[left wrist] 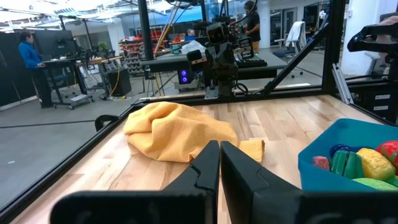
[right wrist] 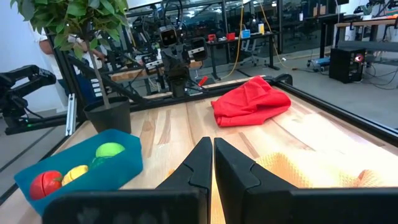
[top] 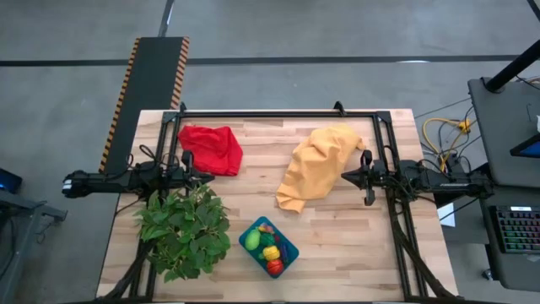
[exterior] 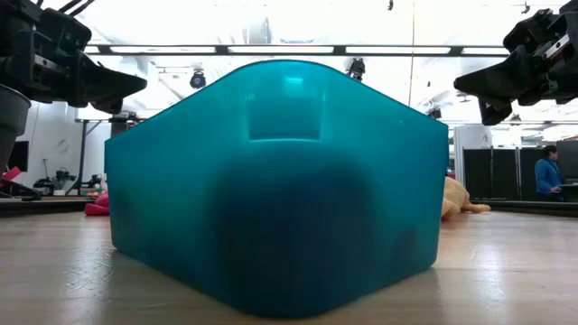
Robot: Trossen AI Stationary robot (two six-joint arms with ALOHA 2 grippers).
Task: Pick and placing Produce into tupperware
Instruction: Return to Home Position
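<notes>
On the table (top: 354, 245), the tupperware (exterior: 280, 181) holds the produce (top: 270, 251); left gripper (left wrist: 219, 146) and right gripper (right wrist: 212, 142) are pressed together.

overhead straight down, low camera close to tupperware (exterior: 271, 190), wrists facing inward

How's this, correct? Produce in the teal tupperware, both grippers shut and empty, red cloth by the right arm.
Wrong on the cloth: the high view shows the red cloth by the left gripper; the yellow-orange cloth is by the right gripper. The rest stands.
</notes>
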